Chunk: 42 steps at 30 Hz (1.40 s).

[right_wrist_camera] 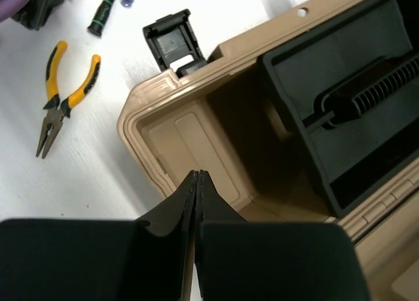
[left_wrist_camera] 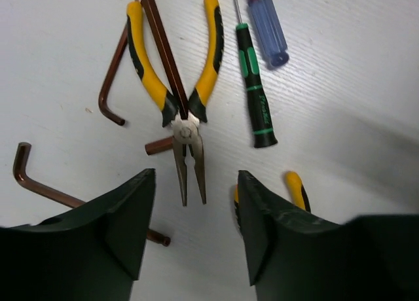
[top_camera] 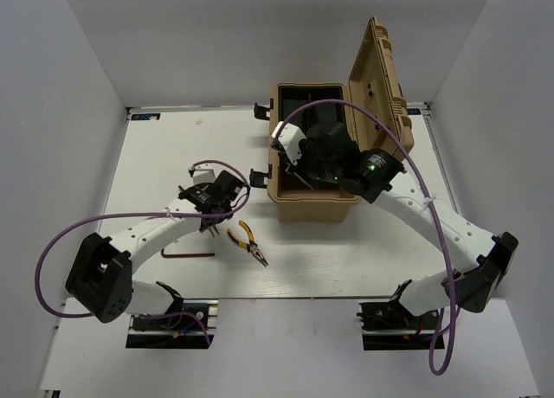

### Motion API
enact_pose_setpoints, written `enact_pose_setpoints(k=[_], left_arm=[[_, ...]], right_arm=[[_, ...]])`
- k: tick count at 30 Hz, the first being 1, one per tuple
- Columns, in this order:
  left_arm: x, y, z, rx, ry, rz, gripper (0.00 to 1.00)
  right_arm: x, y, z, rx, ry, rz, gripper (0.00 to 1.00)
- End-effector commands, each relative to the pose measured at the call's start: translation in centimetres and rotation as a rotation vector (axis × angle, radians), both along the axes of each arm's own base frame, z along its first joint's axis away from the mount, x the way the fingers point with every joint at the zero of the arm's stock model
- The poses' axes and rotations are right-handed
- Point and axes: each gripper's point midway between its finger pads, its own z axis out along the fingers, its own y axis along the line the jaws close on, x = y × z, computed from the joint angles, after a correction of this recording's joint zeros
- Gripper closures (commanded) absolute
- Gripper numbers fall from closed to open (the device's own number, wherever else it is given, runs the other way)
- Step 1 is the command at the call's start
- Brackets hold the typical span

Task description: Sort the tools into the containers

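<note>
Top view: toolbox (top_camera: 316, 209) stands lid up, so a drop goes straight in. My right claw (top_camera: 303, 166) is above it. My left claw (top_camera: 208, 212) hangs over tools at its 9 o'clock. Pliers (top_camera: 248, 244) lie on the bench (top_camera: 346, 259) at 7 o'clock.

Left wrist: claw (left_wrist_camera: 193, 226) wide, straddling the nose of the needle-nose pliers (left_wrist_camera: 186, 127); judged pre-grasp. Also here: hex keys (left_wrist_camera: 111, 98), blue-handled screwdriver (left_wrist_camera: 265, 23) at 1 o'clock.

Right wrist: claw (right_wrist_camera: 198, 183) pinched together, nothing visible between. Also here: black inner tray (right_wrist_camera: 340, 131).

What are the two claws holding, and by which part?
Nothing. The left gripper hangs open over the pliers; the right gripper is shut, empty, above the toolbox.
</note>
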Motion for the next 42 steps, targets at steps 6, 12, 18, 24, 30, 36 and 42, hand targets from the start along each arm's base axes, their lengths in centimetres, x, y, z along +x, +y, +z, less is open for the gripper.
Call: enact_pose_setpoints(k=[6, 12, 18, 24, 30, 36, 42], left_arm=[[5.2, -0.4, 1.0, -0.057, -0.030, 0.020, 0.55], [7.2, 0.6, -0.2, -0.042, 0.005, 0.022, 0.60], [8.1, 1.1, -1.1, -0.064, 0.022, -0.010, 0.60], [7.8, 2.1, -3.4, -0.071, 0.070, -0.014, 0.59], [7.6, 2.3, -5.4, -0.084, 0.114, -0.030, 0.52], [7.2, 2.3, -6.7, -0.076, 0.150, -0.040, 0.52], [6.7, 2.9, -8.0, -0.056, 0.186, -0.024, 0.61]], right_arm=[[0.5, 1.0, 0.4, 0.026, -0.059, -0.029, 1.00], [0.0, 1.5, -0.5, 0.044, -0.024, -0.017, 1.00], [-0.1, 1.2, -1.0, 0.052, -0.021, -0.020, 1.00], [-0.1, 1.0, -0.2, 0.073, -0.039, -0.028, 1.00], [0.0, 0.9, -0.3, 0.074, -0.039, -0.038, 1.00], [-0.3, 0.9, -0.1, 0.080, -0.036, -0.033, 1.00], [-0.3, 0.7, 0.2, 0.091, -0.037, -0.038, 0.98]])
